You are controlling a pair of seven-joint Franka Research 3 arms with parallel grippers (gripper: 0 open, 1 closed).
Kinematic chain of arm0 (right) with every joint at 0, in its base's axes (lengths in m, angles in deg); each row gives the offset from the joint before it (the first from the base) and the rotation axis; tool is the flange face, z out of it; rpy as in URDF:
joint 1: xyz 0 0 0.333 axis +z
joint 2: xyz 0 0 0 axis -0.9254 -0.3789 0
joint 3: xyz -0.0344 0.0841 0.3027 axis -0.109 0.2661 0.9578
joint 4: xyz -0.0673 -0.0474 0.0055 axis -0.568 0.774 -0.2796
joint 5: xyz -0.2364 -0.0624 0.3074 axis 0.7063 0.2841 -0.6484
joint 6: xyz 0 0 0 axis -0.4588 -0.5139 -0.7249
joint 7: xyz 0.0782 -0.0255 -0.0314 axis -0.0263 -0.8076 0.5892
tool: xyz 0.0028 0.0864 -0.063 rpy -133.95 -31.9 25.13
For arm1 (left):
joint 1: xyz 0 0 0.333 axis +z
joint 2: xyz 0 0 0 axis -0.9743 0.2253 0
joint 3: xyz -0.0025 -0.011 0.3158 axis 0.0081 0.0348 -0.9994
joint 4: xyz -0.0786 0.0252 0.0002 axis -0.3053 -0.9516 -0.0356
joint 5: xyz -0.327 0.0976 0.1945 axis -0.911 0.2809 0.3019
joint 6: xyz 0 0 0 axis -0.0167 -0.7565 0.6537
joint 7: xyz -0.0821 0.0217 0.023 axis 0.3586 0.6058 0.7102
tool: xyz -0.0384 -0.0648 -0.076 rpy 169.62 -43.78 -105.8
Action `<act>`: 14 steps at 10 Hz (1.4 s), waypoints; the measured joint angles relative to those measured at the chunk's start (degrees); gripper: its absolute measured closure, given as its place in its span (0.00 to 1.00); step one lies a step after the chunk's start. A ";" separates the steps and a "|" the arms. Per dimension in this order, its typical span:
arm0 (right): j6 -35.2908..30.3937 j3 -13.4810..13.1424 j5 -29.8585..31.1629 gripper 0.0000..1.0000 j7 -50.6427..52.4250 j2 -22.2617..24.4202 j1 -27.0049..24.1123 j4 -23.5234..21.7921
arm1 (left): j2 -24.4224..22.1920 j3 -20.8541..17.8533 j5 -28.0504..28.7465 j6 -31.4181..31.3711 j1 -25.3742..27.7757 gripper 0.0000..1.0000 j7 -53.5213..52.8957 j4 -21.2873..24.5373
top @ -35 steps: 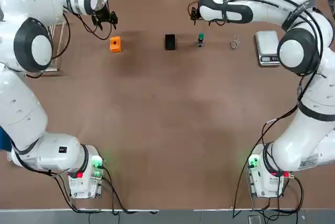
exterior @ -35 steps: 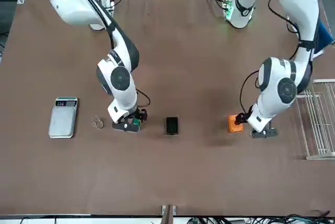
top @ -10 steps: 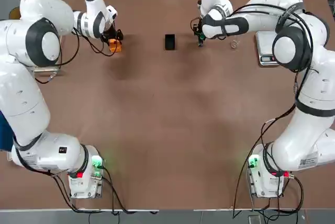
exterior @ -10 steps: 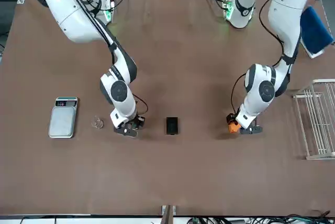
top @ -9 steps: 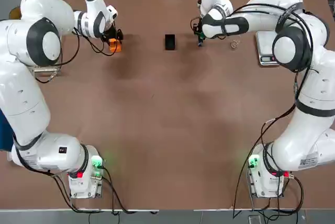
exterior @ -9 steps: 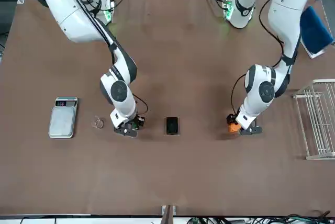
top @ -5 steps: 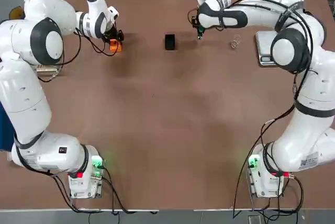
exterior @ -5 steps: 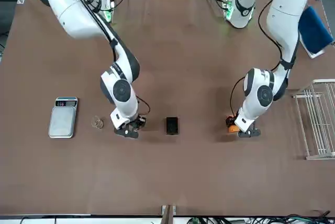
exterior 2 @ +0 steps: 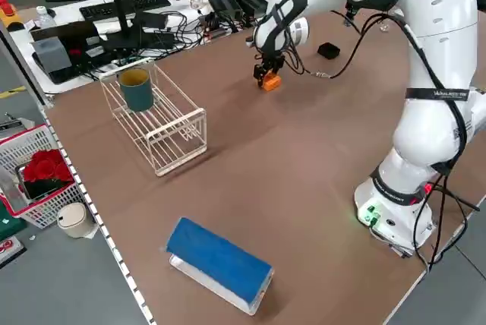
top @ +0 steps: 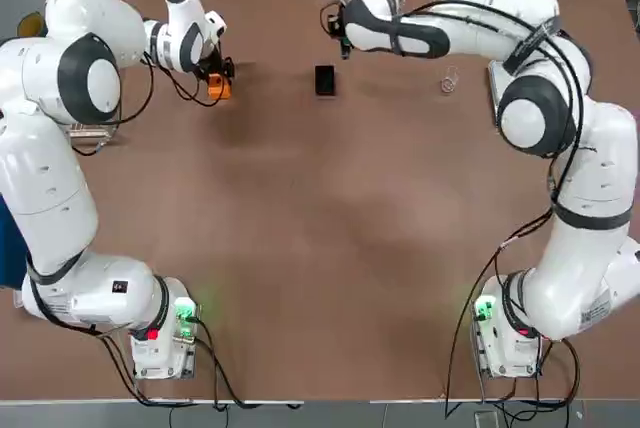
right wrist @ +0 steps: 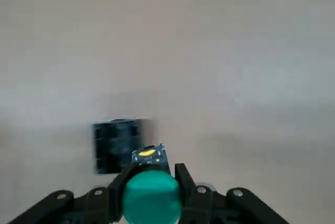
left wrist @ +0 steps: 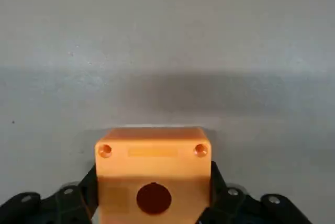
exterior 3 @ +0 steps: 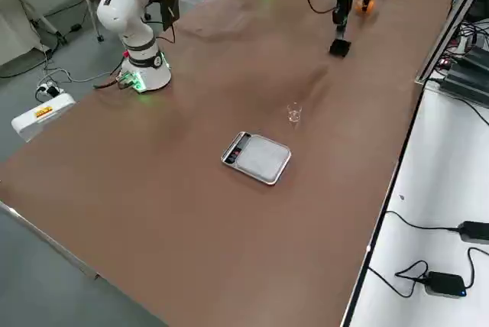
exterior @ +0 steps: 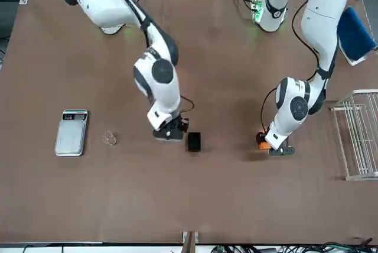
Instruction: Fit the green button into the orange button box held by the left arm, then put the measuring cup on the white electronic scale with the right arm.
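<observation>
The orange button box [left wrist: 153, 169] stands on the table at the far left, a round hole in its face. My left gripper [top: 214, 72] is shut on it, one finger [left wrist: 86, 185] against each side. The green button [right wrist: 152, 195] is held off the table in my shut right gripper [exterior: 172, 131], which hovers beside a black block [exterior: 194, 141]. The clear measuring cup [exterior: 110, 139] stands on the table next to the white electronic scale [exterior: 71, 133], both well away from either gripper.
A wire rack [exterior 2: 163, 116] holding a teal cup stands off the robot's left side, and a blue pad [exterior 2: 220, 262] lies near that table edge. Cables and equipment line the far edge. The black block [top: 324, 79] sits between the two grippers.
My right gripper lifted the green button off the table and carried it to the robot's left, up to the black block. The left gripper's fingers drew in against the orange box.
</observation>
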 joint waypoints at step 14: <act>6.49 -6.38 0.01 0.62 -7.22 -14.45 8.69 11.26 | -1.76 0.78 -3.41 21.60 -3.45 0.21 0.87 -20.35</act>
